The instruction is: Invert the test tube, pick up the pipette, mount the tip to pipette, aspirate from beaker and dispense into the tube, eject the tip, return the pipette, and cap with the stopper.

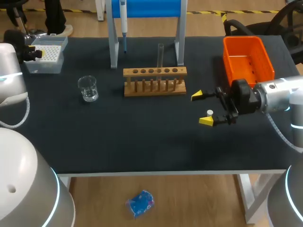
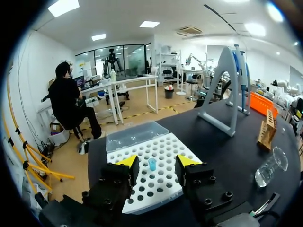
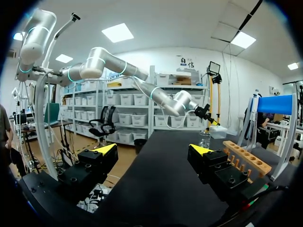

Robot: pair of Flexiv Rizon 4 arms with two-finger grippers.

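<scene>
My left gripper (image 2: 156,165) hovers over the white tip box (image 2: 142,187), open, with one blue tip (image 2: 152,163) standing between its fingers and clear of both. In the head view this gripper (image 1: 35,53) sits at the tip box (image 1: 49,56), far left. The pipette (image 1: 123,21) hangs on the blue stand. A glass test tube (image 1: 160,56) stands upright in the wooden rack (image 1: 155,81). The beaker (image 1: 88,88) is left of the rack. My right gripper (image 1: 204,108) is open right of the rack, a small white stopper (image 1: 209,113) lying by its nearer fingertip.
An orange bin (image 1: 247,59) stands at the back right, just behind my right arm. The stand's grey legs (image 1: 113,47) flank the space behind the rack. From the right wrist, the rack (image 3: 246,161) lies to one side and the beaker (image 3: 204,139) farther ahead.
</scene>
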